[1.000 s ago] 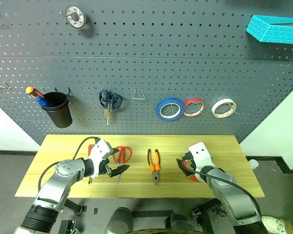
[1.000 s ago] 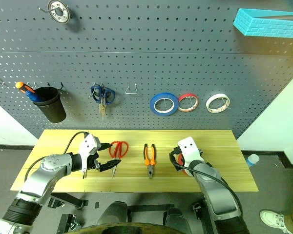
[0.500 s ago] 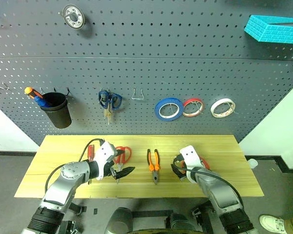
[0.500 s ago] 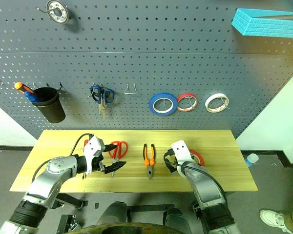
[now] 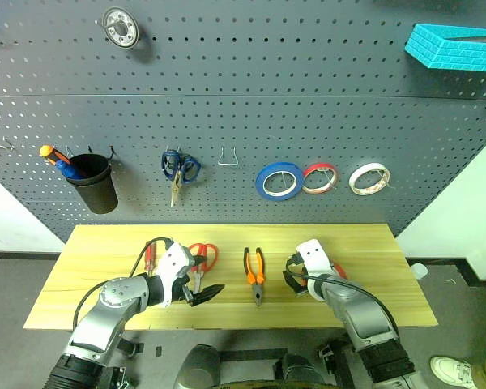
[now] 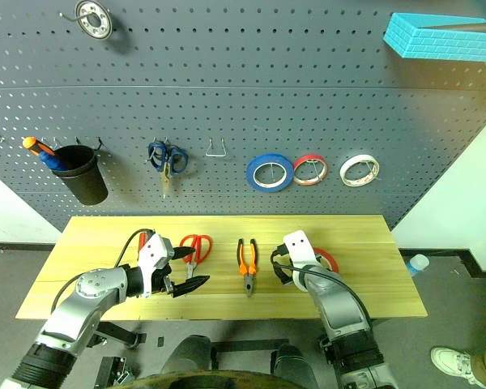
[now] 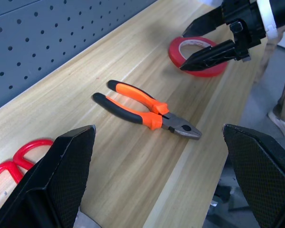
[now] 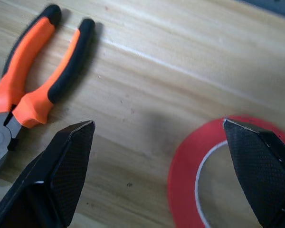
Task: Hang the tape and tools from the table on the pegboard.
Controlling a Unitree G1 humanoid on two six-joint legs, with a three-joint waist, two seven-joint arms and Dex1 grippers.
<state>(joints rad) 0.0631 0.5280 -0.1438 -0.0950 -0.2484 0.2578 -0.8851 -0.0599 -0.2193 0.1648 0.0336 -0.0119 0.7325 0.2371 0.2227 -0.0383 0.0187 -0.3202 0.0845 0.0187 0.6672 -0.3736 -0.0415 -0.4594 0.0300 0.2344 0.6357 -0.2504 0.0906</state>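
Note:
The red tape (image 8: 187, 176) lies flat on the light wooden table (image 5: 105, 243), right of the pliers (image 5: 255, 272) with orange-and-black handles. My right gripper (image 5: 291, 276) stands open low over the tape's left rim, one finger above the ring and the other above bare wood. Left of the pliers lie the red-handled scissors (image 5: 204, 254). My left gripper (image 5: 207, 275) hangs open just in front of them, holding nothing. A small red-handled screwdriver (image 5: 150, 257) shows behind that wrist, partly hidden. The dark grey pegboard (image 5: 308, 81) rises behind the table.
On the pegboard hang a black cup (image 5: 95, 183) with orange and blue screwdrivers, blue scissors (image 5: 181, 168), a blue roll (image 5: 279, 180), a second red roll (image 5: 320, 177) and a whitish roll (image 5: 370, 178). An empty wire hook (image 5: 229, 156) sits between scissors and rolls.
My right gripper has sunk toward the table and now sits low by the red tape. The left gripper has hardly moved. Both stay open.

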